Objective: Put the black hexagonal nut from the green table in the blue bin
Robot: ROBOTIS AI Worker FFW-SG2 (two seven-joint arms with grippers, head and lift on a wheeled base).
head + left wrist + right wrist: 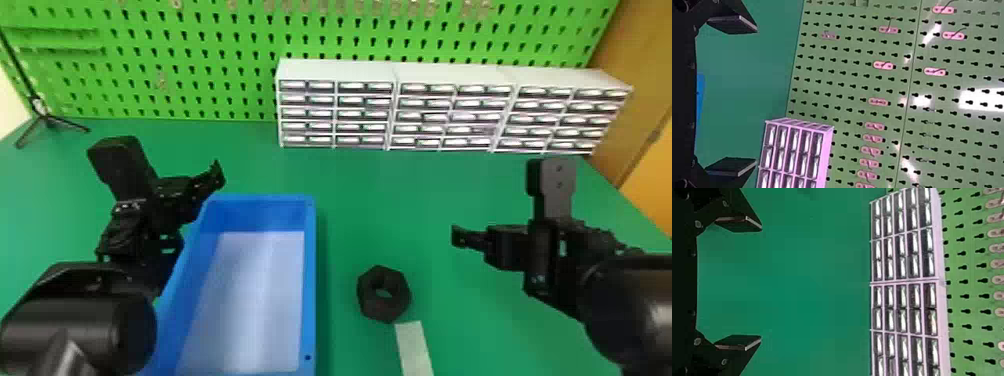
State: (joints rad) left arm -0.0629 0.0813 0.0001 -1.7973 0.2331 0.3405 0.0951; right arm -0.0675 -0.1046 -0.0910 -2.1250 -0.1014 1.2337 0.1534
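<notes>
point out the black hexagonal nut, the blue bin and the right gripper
Black hexagonal nut (369,298): head view, on the left part of its body, beside the hole.
Blue bin (310,280): head view, on its right rim.
Right gripper (761,284): right wrist view, midway between its open fingertips.

Clad in matte and glossy black | built around rounded, drum-like housings (120,325) | fitted with blocky modules (552,185) | dotted with small round grey screws (698,224) | tipped with flat, grey-edged fingers (737,224)
</notes>
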